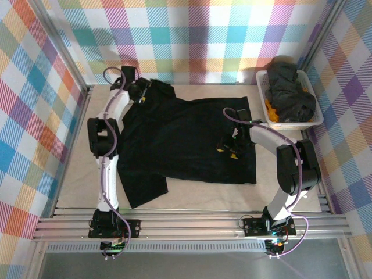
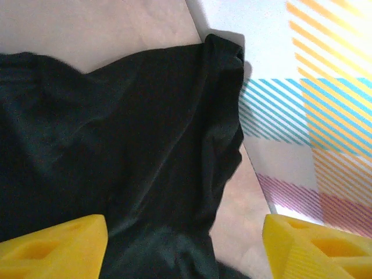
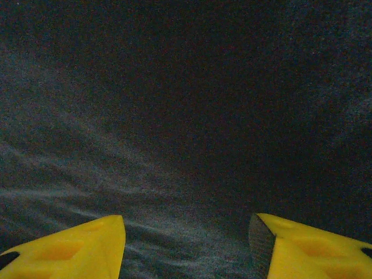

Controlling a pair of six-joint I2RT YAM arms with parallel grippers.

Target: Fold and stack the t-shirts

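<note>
Left gripper hangs open over the far left sleeve of the t-shirt. Its yellow fingers are spread wide with nothing between them. In the wrist view the sleeve's hem lies under the gap, close to the checked wall. The left arm runs up the left side from its base, bends at an elbow by the shirt's left edge, and angles its forearm toward the far corner.

Right gripper is open too, low over the right middle of the t-shirt, fingers apart above bare cloth. Its arm rises from the near right, folds at a high elbow past the shirt's right hem, and reaches back left over the cloth.

The t-shirt lies spread on the counter, sleeves at far left and near left, hem to the right. Bare counter shows along the near edge and the left side; the far strip by the wall is narrow. At the far right a basket sits just beside the shirt's corner, holding a heap of black t-shirts and an orange item.
</note>
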